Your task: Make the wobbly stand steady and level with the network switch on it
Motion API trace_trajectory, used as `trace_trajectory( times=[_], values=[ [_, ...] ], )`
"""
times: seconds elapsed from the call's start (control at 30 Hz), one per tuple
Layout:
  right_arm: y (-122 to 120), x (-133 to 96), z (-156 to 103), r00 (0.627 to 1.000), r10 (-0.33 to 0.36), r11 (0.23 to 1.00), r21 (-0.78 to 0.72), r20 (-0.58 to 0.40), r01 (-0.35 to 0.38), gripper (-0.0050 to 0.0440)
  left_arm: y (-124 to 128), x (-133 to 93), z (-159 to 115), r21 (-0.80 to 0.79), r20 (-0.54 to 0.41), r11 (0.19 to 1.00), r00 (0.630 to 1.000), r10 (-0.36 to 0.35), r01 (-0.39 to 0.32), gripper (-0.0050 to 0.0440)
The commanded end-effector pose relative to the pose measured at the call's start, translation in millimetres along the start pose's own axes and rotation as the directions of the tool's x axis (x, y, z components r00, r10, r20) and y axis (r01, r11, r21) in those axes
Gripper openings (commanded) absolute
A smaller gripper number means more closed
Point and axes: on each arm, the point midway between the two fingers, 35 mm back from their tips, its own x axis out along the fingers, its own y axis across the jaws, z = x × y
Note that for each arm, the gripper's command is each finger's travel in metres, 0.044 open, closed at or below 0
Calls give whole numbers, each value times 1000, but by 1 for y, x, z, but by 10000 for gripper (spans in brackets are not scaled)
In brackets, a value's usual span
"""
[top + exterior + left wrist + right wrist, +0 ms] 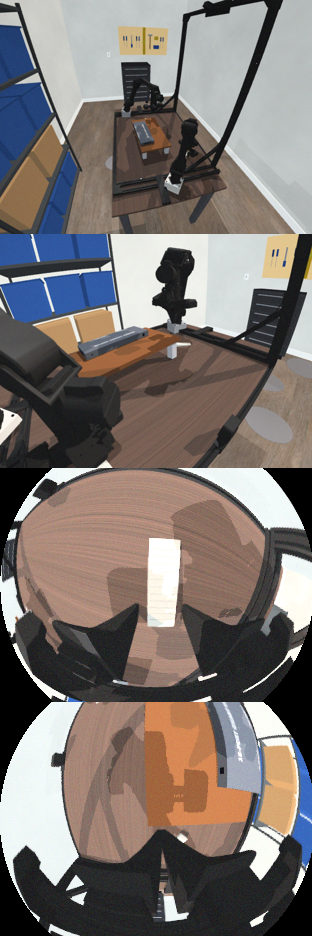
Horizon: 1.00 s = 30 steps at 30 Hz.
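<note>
The orange stand (160,136) (120,357) (200,802) stands on white legs in the middle of the table, with the grey network switch (143,133) (113,341) (235,747) lying along one long edge. A white wedge (164,578) lies flat on the table, and its corner shows in the exterior view (104,464). My left gripper (160,607) (191,153) is open, low over this wedge, with a finger on each side. A second wedge (183,344) lies beside the stand's far leg (172,351). My right gripper (161,833) (176,318) is shut and empty, hanging over the stand's end.
A black rail frame (141,182) (251,395) runs around the work area, with tall gantry posts (241,93) on one side. A shelf with blue and tan bins (22,125) and a dark drawer cabinet (136,77) stand off the table.
</note>
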Motion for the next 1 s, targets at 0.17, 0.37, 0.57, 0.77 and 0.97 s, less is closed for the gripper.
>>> trace_trajectory(
  times=[0.17, 0.37, 0.57, 0.77, 0.97],
  values=[
    [0, 0, 0, 1000, 0, 1000, 0, 0, 0, 0, 0, 0, 0, 0, 0, 1000, 1000, 0, 0, 0],
    [0, 0, 0, 1000, 0, 1000, 0, 0, 0, 0, 0, 0, 0, 0, 0, 1000, 1000, 0, 0, 0],
    [0, 0, 0, 1000, 0, 1000, 0, 0, 0, 0, 0, 0, 0, 0, 0, 1000, 1000, 0, 0, 0],
    [0, 0, 0, 1000, 0, 1000, 0, 0, 0, 0, 0, 0, 0, 1, 2, 1000, 1000, 0, 0, 0],
    [0, 0, 0, 1000, 0, 1000, 0, 0, 0, 0, 0, 0, 0, 1, 2, 1000, 1000, 0, 0, 0]
  ],
)
